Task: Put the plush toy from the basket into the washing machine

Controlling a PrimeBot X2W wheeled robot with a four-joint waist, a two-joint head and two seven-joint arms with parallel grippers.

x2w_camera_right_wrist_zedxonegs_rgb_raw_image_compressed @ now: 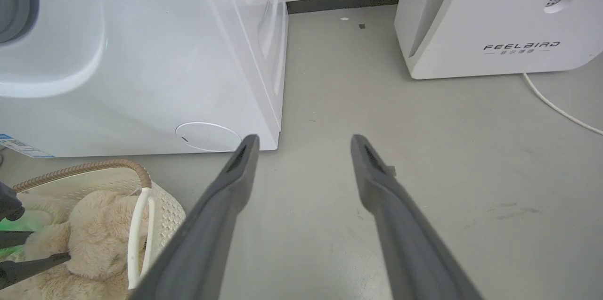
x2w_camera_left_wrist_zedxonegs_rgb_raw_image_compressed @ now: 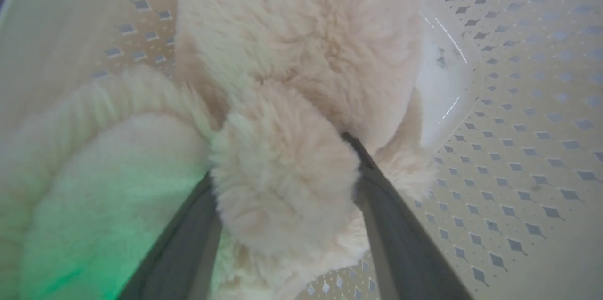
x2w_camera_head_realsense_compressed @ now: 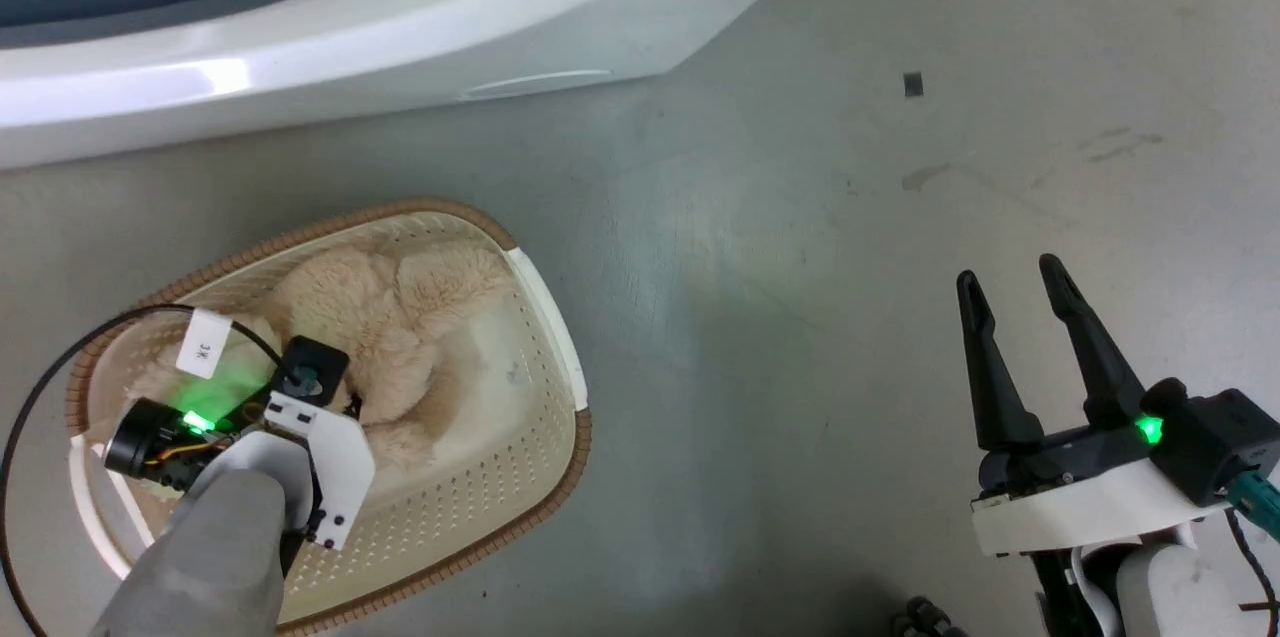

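Observation:
The cream shaggy plush toy [x2w_camera_head_realsense_compressed: 380, 317] lies in the oval basket [x2w_camera_head_realsense_compressed: 584, 437] on the floor, in front of the white washing machine [x2w_camera_head_realsense_compressed: 400, 17]. My left arm reaches down into the basket. In the left wrist view my left gripper [x2w_camera_left_wrist_zedxonegs_rgb_raw_image_compressed: 278, 158] is open, its two fingers standing either side of a rounded plush limb [x2w_camera_left_wrist_zedxonegs_rgb_raw_image_compressed: 282, 187] and touching its fur. My right gripper [x2w_camera_head_realsense_compressed: 1008, 272] hangs open over bare floor to the right of the basket, holding nothing. The right wrist view shows the washing machine [x2w_camera_right_wrist_zedxonegs_rgb_raw_image_compressed: 141, 55], the basket [x2w_camera_right_wrist_zedxonegs_rgb_raw_image_compressed: 94, 166] and the plush toy [x2w_camera_right_wrist_zedxonegs_rgb_raw_image_compressed: 94, 224].
A white slanted appliance marked FEELBIRD [x2w_camera_right_wrist_zedxonegs_rgb_raw_image_compressed: 494, 17] stands right of the washer, with a white cable [x2w_camera_right_wrist_zedxonegs_rgb_raw_image_compressed: 556, 107] trailing on the grey floor. A black cable [x2w_camera_head_realsense_compressed: 20, 417] loops from my left wrist over the basket's left end. A small dark mark [x2w_camera_head_realsense_compressed: 913, 84] sits on the floor.

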